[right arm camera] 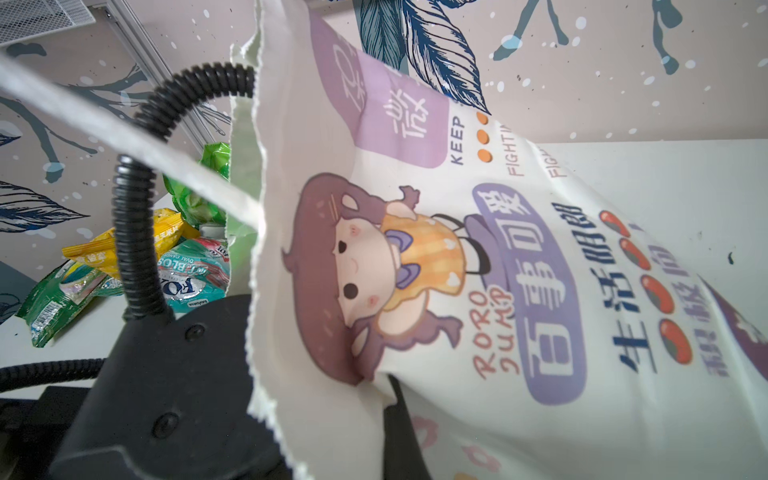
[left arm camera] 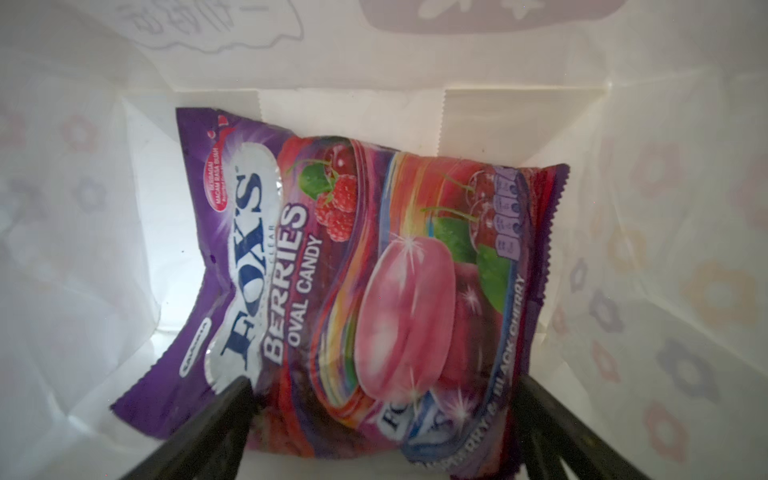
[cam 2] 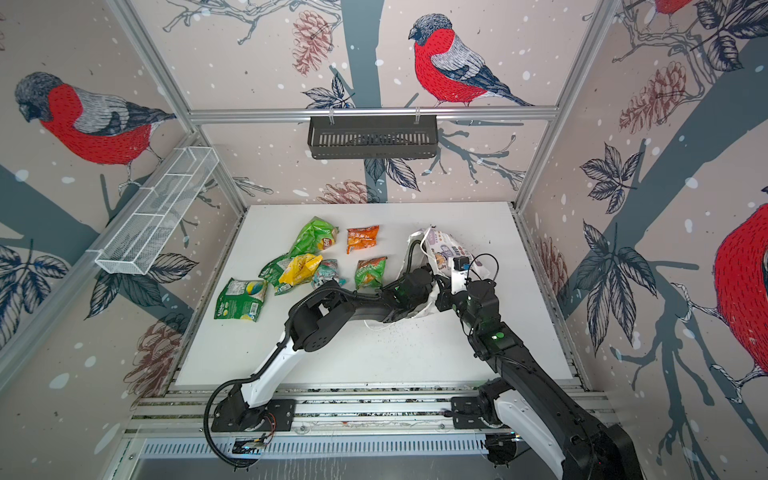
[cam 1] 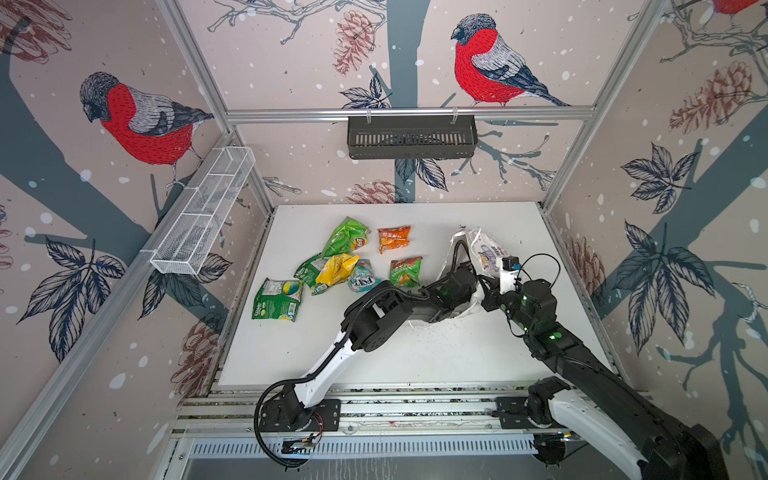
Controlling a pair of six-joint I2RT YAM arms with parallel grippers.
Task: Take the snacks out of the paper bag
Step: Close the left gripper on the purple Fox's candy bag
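While the left arm (cam 1: 374, 309) is sunk into the mouth of the paper bag (cam 1: 482, 245) in both top views, you can't see its jaws from up there. Loose packets (cam 1: 336, 268) lie out on the table (cam 1: 415, 357), well clear of both sets of jaws.

Left wrist view: left gripper (left arm camera: 384, 382) is deep inside the bag, jaws spread wide, nothing clamped. The purple candy packet (left arm camera: 374, 257) lies flat on the bag floor. Its near edge is between the jaws and the rest stretches ahead of them. Can't tell if the fingers (left arm camera: 216, 419) touch it.

Right wrist view: right gripper (right arm camera: 392, 405) is pinched tight on the bag wall near the rim, propping the mouth. The left arm's hose (right arm camera: 129, 216) sits beside that rim, and a cord handle (right arm camera: 124, 137) crosses in front.

Risks as I read them:
- Packet is flat, slick foil. Close too high and the jaws skid off. Close too low and you pinch the bag floor too and drag the whole bag.
- Jaws span most of its long side, so it'll likely buckle. Expect a weak hold.
- On the way out, a packet corner or the hose could snag the rim or handle. That loads the right pinch, and the paper may tear there.
- If that pinch slips, the wall drops onto your left wrist.
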